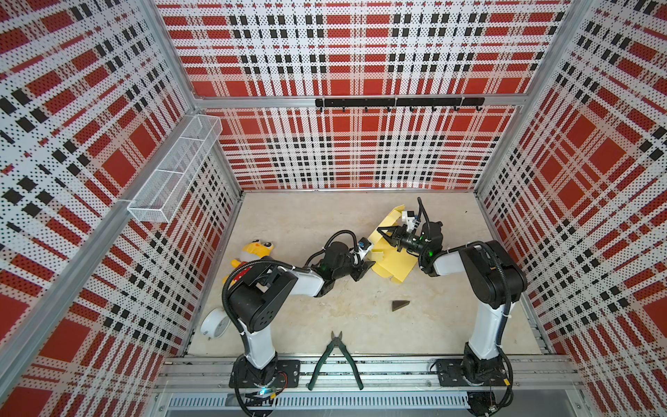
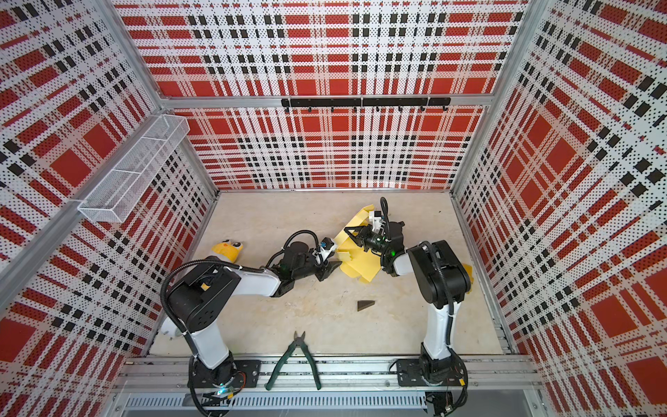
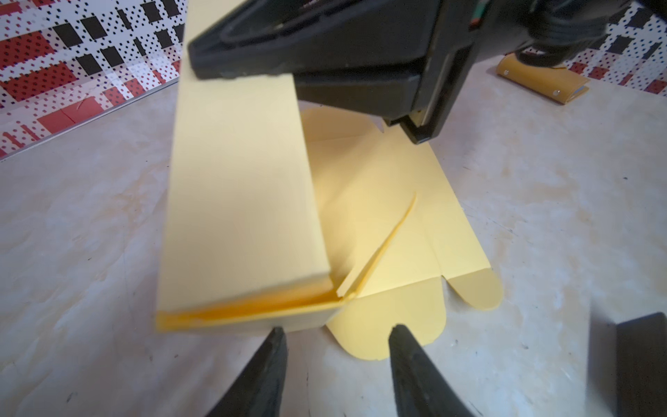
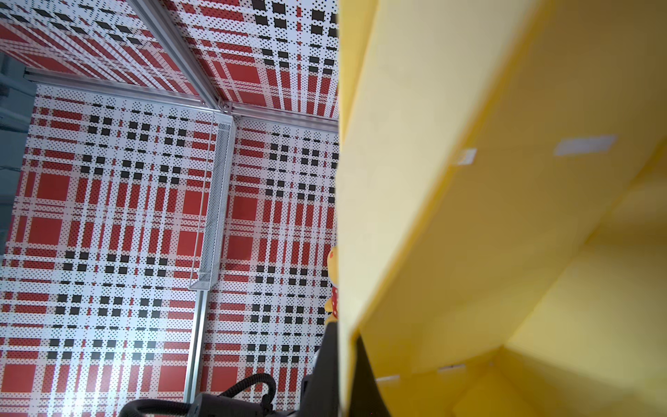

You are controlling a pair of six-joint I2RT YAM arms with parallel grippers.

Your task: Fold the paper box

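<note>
Looking down in both top views, the paper box (image 1: 393, 261) lies partly unfolded on the tabletop (image 1: 306, 224) towards the back, between the two arms, with one long panel lifted off the surface. The right fingers (image 1: 388, 234) are closed on that lifted panel. The left fingers (image 1: 362, 272) stand apart just beside the box's left flap, holding nothing. A yellow plush toy (image 1: 254, 251) lies partly hidden under the left arm, and a white round clock (image 1: 215, 322) sits by the left wall. A small dark wedge (image 1: 400, 305) rests alone in front of the box, apart from it. Green-handled cutters (image 1: 335, 343) lie across the tabletop's front edge and the rail. In a top view an orange-yellow flat piece (image 2: 468, 269) peeks out behind the right arm. A wire basket (image 1: 177, 169) and a hook rail (image 1: 399, 102) hang on the walls.

From the left wrist, the left fingers' tips are spread over bare tabletop, just short of the box's folded corner and a rounded flap. The raised panel stands steeply, pinched at its top by the right fingers, whose black body blocks what lies behind. The orange-yellow piece lies far back by the wall.

From the right wrist, the box's blurred yellow surface fills half the picture, and its edge runs between the right fingers. Only a sliver of the plush toy shows past that edge.
</note>
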